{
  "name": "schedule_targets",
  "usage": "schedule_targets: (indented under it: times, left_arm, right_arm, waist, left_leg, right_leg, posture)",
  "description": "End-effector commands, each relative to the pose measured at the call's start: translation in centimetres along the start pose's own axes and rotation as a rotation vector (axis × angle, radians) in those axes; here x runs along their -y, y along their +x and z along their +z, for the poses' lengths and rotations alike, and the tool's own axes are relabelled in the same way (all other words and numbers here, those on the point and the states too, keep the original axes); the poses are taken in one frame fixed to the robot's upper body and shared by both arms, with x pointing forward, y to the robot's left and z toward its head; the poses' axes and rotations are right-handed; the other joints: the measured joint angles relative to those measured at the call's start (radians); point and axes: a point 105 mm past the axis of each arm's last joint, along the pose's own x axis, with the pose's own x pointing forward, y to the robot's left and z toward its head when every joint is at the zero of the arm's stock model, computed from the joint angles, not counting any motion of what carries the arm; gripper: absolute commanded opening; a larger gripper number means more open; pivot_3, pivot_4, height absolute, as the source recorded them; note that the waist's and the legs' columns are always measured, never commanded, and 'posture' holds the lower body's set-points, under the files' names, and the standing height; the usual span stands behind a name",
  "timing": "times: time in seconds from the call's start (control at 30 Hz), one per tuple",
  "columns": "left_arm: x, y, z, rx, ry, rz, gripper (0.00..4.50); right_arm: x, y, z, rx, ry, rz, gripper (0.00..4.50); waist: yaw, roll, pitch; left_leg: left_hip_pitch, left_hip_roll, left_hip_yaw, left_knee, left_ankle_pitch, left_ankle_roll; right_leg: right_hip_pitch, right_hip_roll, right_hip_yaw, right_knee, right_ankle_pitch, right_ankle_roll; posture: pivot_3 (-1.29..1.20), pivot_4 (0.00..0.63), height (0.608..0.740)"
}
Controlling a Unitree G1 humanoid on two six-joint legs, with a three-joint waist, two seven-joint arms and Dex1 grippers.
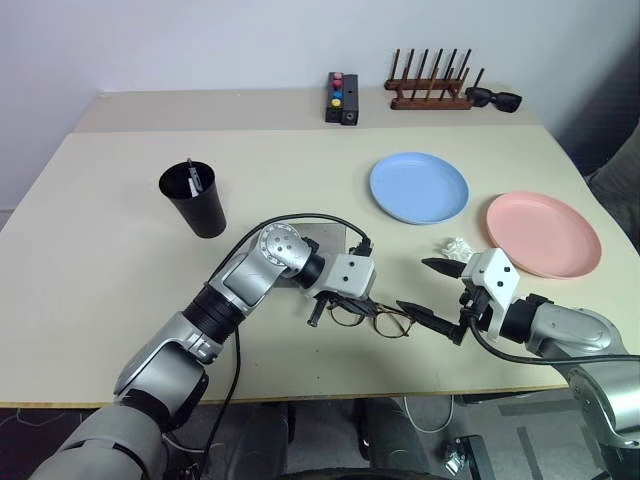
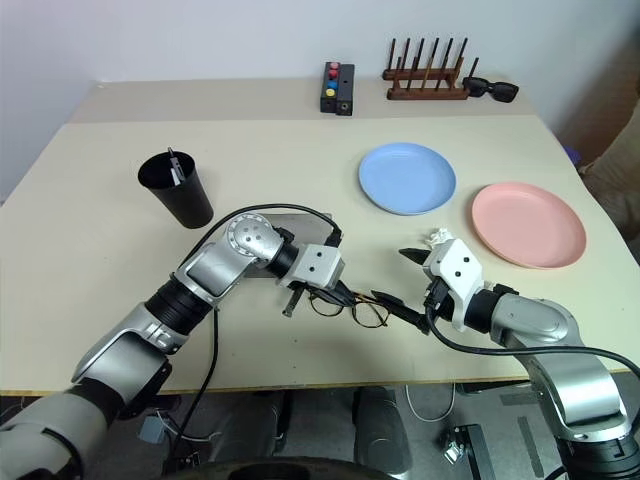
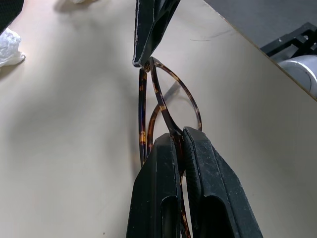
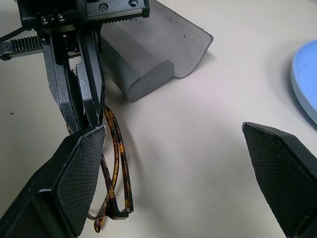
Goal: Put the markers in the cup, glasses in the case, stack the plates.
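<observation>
Glasses sit nearest the front table edge, pinched at the frame by the left gripper, whose fingers are pressed together on the rim. The right gripper stands spread wide just beside them, one fingertip touching the far end of the frame; it grips nothing. The case lies open directly behind the left gripper, grey shell toward the glasses and within short reach.

Progress, as judged: markers appear to stand in the cup, so that step looks done. Glasses are in hand but not yet in the case. The blue plate and pink plate lie side by side, apart, unstacked.

Clearance: bare table lies between case and cup, and open room around the blue plate. A small white crumpled scrap lies near the right gripper and the pink plate's rim. The pink plate sits close to the right table edge; care is warranted there. Farther back, a button box, wooden rack and black sunglasses line the wall, well clear.
</observation>
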Motion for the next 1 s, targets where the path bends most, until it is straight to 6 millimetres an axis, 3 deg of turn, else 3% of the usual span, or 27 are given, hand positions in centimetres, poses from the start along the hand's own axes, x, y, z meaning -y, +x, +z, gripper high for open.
schedule_targets:
  times: [0.03, 0.27, 0.47, 0.63, 0.73, 0.83, 1.0]
  left_arm:
    - [-0.2, -0.4, -0.6, -0.011, -0.034, 0.040, 0.04]
    - [-0.5, -4.7, 2.2, 0.153, -0.062, 0.102, 0.04]
    - [-1.6, -9.2, 4.0, 0.212, -0.050, 0.233, 0.04]
    - [-3.6, -13.7, 0.4, 0.029, -0.063, 0.441, 0.04]
    - [-3.9, -15.2, -1.8, -0.037, -0.104, 0.499, 0.04]
    - [-3.5, -15.4, -3.3, -0.056, -0.141, 0.495, 0.04]
    - [-2.2, -13.8, -4.1, -0.034, -0.184, 0.408, 0.04]
  right_arm:
    - [0.7, 0.0, 1.1, 0.043, -0.042, -0.029, 4.50]
    - [3.2, -1.4, 1.4, 0.045, -0.065, -0.097, 4.50]
    - [3.9, -2.0, 0.7, 0.018, -0.059, -0.088, 4.50]
    - [1.4, 0.0, 1.4, 0.067, -0.042, 0.034, 4.50]
    - [-0.5, 1.9, 2.0, 0.108, -0.038, 0.107, 4.50]
    - [-1.8, 3.6, 2.6, 0.147, -0.032, 0.139, 4.50]
    - [-2.7, 5.0, 3.2, 0.174, -0.031, 0.176, 4.50]
  waist:
    - [0.000, 0.000, 0.000]
    - [-0.004, 0.000, 0.000]
    - [-0.003, 0.000, 0.001]
    - [-0.008, 0.000, 0.001]
    - [-0.007, 0.001, 0.001]
    - [-0.005, 0.000, 0.001]
    - [-0.002, 0.000, 0.001]
  left_leg:
    - [0.000, 0.000, 0.000, 0.000, 0.000, 0.000]
    - [-0.001, 0.000, 0.000, 0.000, 0.000, 0.000]
    - [-0.001, 0.000, 0.000, -0.001, 0.000, 0.000]
    - [-0.001, 0.000, 0.000, -0.001, 0.000, 0.000]
    - [0.000, 0.000, 0.000, -0.002, 0.000, 0.000]
    - [-0.002, 0.000, 0.000, -0.001, 0.000, 0.000]
    - [-0.003, -0.001, 0.000, -0.001, 0.000, 0.000]
  right_leg:
    - [0.000, 0.000, 0.000, 0.000, 0.000, 0.000]
    - [-0.002, 0.000, 0.000, 0.000, 0.000, 0.000]
    - [-0.002, 0.000, 0.000, 0.000, 0.000, 0.000]
    - [-0.002, 0.000, 0.000, 0.001, 0.000, 0.000]
    - [-0.002, 0.000, 0.000, 0.001, 0.000, 0.000]
    - [-0.004, 0.000, 0.000, 0.001, 0.000, 0.000]
    - [-0.004, 0.000, 0.000, 0.001, 0.002, -0.002]
  posture:
    - [0.00, 0.150, 0.739]
    - [0.00, 0.150, 0.739]
    - [0.00, 0.150, 0.739]
    - [0.00, 0.150, 0.739]
    - [0.00, 0.150, 0.739]
    - [0.00, 0.150, 0.739]
    - [0.00, 0.150, 0.739]
